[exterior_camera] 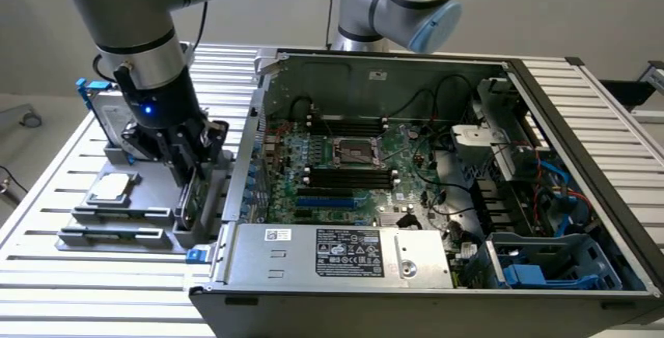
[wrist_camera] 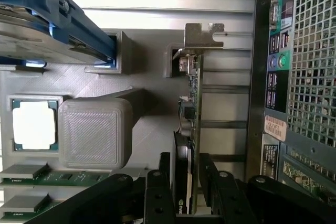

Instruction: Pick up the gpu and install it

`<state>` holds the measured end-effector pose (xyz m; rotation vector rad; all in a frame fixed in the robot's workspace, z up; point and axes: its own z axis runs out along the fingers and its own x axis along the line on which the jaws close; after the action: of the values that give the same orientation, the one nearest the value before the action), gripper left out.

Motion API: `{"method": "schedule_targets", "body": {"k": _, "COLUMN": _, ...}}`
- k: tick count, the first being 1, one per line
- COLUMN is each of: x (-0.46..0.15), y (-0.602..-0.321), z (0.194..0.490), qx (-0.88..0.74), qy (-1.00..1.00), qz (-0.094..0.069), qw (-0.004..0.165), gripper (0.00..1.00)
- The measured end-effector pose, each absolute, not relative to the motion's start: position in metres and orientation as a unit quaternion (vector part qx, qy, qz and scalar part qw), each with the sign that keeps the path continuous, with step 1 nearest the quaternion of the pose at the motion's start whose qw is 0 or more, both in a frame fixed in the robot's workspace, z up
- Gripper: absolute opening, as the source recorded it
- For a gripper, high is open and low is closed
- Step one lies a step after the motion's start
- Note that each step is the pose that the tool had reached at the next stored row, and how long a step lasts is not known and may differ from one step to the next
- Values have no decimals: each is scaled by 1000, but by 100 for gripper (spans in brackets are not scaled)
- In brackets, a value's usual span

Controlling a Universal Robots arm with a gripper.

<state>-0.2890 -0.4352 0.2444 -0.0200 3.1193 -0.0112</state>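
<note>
**Jaws part open around the gpu, which stands on edge in its holder.**

The gripper (wrist_camera: 186, 163) straddles the gpu (wrist_camera: 193, 103) across its two faces, with the black shroud on one side and the green board on the other. The card sits in the grey holder (wrist_camera: 152, 103), its silver bracket (wrist_camera: 202, 35) at the end away from the jaws. Holder and card are on the exterior view's left, just beside the open case (exterior_camera: 415, 62). The faces look smooth, so the card could slip or tilt in the grip. A skewed pull could bind it in the holder, and the bracket could catch the case wall.
</note>
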Motion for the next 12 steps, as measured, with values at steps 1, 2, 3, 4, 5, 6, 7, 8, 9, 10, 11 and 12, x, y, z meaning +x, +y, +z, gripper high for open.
{"method": "schedule_targets", "body": {"k": 1, "x": -289, "y": -435, "z": 244, "qx": -5, "qy": 1000, "qz": -4, "qw": 11, "gripper": 36}}
{"method": "schedule_targets", "body": {"k": 2, "x": -289, "y": -435, "z": 243, "qx": -4, "qy": 1000, "qz": -4, "qw": 11, "gripper": 36}}
{"method": "schedule_targets", "body": {"k": 3, "x": -289, "y": -435, "z": 242, "qx": -3, "qy": 1000, "qz": -4, "qw": 11, "gripper": 36}}
{"method": "schedule_targets", "body": {"k": 4, "x": -289, "y": -435, "z": 242, "qx": -3, "qy": 1000, "qz": -4, "qw": 11, "gripper": 36}}
{"method": "schedule_targets", "body": {"k": 5, "x": -289, "y": -435, "z": 241, "qx": -2, "qy": 1000, "qz": -4, "qw": 11, "gripper": 36}}
{"method": "schedule_targets", "body": {"k": 6, "x": -289, "y": -435, "z": 241, "qx": -2, "qy": 1000, "qz": -4, "qw": 11, "gripper": 36}}
{"method": "schedule_targets", "body": {"k": 7, "x": -289, "y": -435, "z": 241, "qx": -1, "qy": 1000, "qz": -4, "qw": 11, "gripper": 36}}
{"method": "schedule_targets", "body": {"k": 8, "x": -289, "y": -435, "z": 241, "qx": -1, "qy": 1000, "qz": -4, "qw": 11, "gripper": 36}}
{"method": "schedule_targets", "body": {"k": 9, "x": -289, "y": -435, "z": 240, "qx": 0, "qy": 1000, "qz": -4, "qw": 11, "gripper": 36}}
{"method": "schedule_targets", "body": {"k": 10, "x": -289, "y": -435, "z": 240, "qx": 0, "qy": 1000, "qz": -4, "qw": 11, "gripper": 34}}
{"method": "schedule_targets", "body": {"k": 11, "x": -289, "y": -435, "z": 240, "qx": 0, "qy": 1000, "qz": -4, "qw": 11, "gripper": 27}}
{"method": "schedule_targets", "body": {"k": 12, "x": -289, "y": -435, "z": 240, "qx": 0, "qy": 1000, "qz": -4, "qw": 11, "gripper": 27}}
